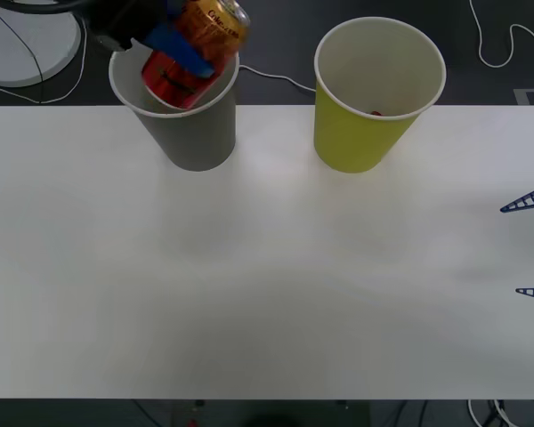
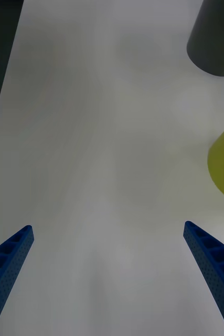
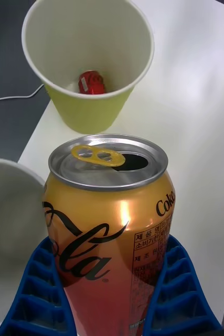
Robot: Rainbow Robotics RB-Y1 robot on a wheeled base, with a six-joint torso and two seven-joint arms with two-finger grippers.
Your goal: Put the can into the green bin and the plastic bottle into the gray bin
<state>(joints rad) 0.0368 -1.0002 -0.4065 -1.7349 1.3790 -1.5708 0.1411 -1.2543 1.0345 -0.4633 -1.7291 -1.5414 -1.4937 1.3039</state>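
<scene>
My left gripper [image 1: 191, 49] is shut on the can [image 1: 215, 27], an orange-to-red drink can with an open pull-tab top [image 3: 109, 157]. The can hangs tilted over the mouth of the gray bin [image 1: 191, 133], with its red lower end just inside the white rim. The green bin [image 1: 356, 133] stands upright to the right of the gray one. A small red drink can [image 3: 91, 83] lies at the bottom of the green bin. The plastic bottle is hidden or out of view. My right gripper [image 1: 529, 247] waits open at the table's right edge.
Both bins stand at the far edge of the white table [image 1: 267, 285]. Cables [image 1: 276, 76] and a white round base [image 1: 27, 44] lie on the dark floor beyond. In the right wrist view the open fingers [image 2: 12, 257] hover over bare tabletop.
</scene>
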